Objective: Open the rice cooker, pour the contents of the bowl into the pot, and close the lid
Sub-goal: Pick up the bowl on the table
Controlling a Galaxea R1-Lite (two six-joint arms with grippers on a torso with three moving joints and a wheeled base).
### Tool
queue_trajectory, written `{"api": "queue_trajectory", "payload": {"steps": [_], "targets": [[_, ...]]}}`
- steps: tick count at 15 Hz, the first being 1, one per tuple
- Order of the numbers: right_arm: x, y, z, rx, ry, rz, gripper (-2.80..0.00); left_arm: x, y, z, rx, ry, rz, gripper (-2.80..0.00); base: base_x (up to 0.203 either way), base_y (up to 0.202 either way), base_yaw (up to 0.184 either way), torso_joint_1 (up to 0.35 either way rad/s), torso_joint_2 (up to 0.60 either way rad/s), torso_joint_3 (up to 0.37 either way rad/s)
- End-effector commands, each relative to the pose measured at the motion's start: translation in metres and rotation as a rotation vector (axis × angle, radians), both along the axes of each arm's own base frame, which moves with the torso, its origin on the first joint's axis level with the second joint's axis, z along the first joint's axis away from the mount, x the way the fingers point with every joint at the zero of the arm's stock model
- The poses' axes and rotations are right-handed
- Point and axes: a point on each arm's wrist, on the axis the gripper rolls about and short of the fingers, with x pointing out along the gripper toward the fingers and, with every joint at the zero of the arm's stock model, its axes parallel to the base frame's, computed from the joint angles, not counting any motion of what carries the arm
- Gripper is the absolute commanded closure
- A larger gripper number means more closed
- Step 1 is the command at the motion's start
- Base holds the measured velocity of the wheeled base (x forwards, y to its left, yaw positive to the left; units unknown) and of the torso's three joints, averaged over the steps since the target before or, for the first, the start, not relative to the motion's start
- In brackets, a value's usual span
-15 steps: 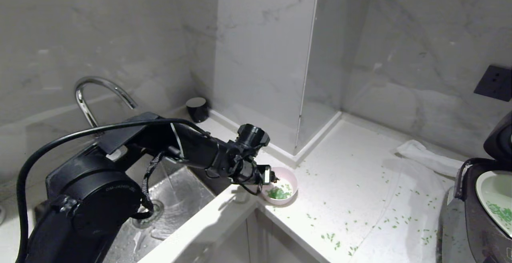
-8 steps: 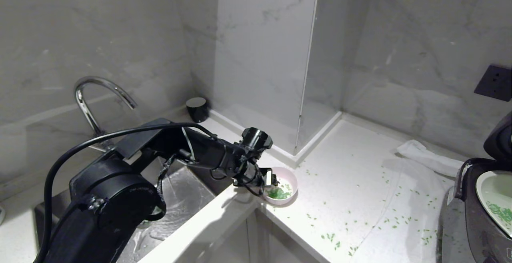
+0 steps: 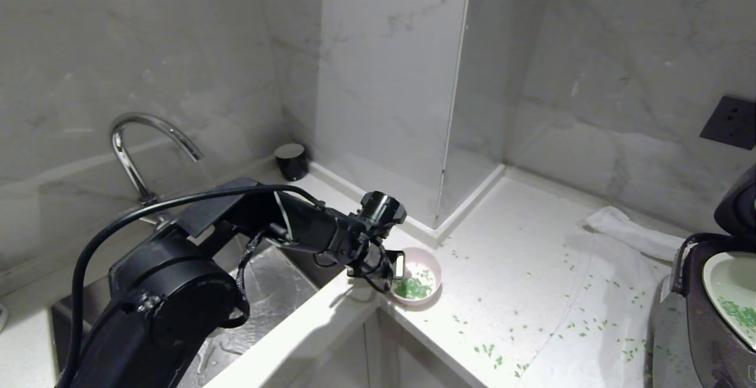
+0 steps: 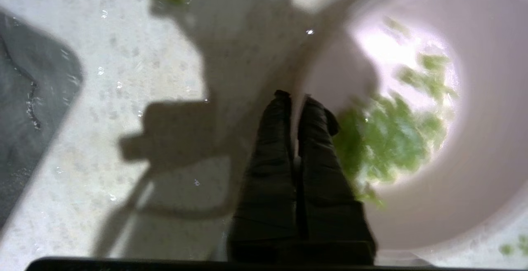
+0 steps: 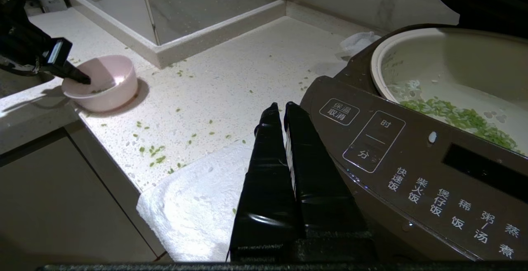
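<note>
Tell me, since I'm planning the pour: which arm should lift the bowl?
Left. Its hand is already shut on the bowl rim; the right hand sits by the cooker.

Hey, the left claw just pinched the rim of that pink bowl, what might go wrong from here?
The left claw pinches only the rim of the bowl, so it may slip or tilt, spilling green grains. The counter shows scattered grains already. The pot sits far right, a long carry.

Speckled counter (image 3: 508, 246): bowl (image 3: 420, 276), cloth (image 3: 635, 233), cooker (image 3: 703, 317)
</note>
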Motion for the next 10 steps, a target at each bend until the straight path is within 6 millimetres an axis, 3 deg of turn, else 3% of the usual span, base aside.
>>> {"api": "queue_trajectory", "payload": {"steps": [1, 5, 10], "targets": [[0.0, 0.0, 0.0, 0.0, 0.001, 0.001, 0.0, -0.001, 0.001, 0.008, -0.01, -0.01, 0.003, 0.0, 0.0, 0.0, 0.0, 0.0, 0.0, 0.0], [0.0, 0.0, 0.0, 0.0, 0.001, 0.001, 0.0, -0.002, 0.005, 0.0, 0.018, 0.028, 0.013, 0.0, 0.0, 0.0, 0.0, 0.0, 0.0, 0.0], [0.0, 0.0, 0.0, 0.0, 0.001, 0.001, 0.0, 0.0, 0.018, 0.028, -0.001, 0.003, 0.035, 0.0, 0.0, 0.0, 0.0, 0.0, 0.0, 0.0]]}}
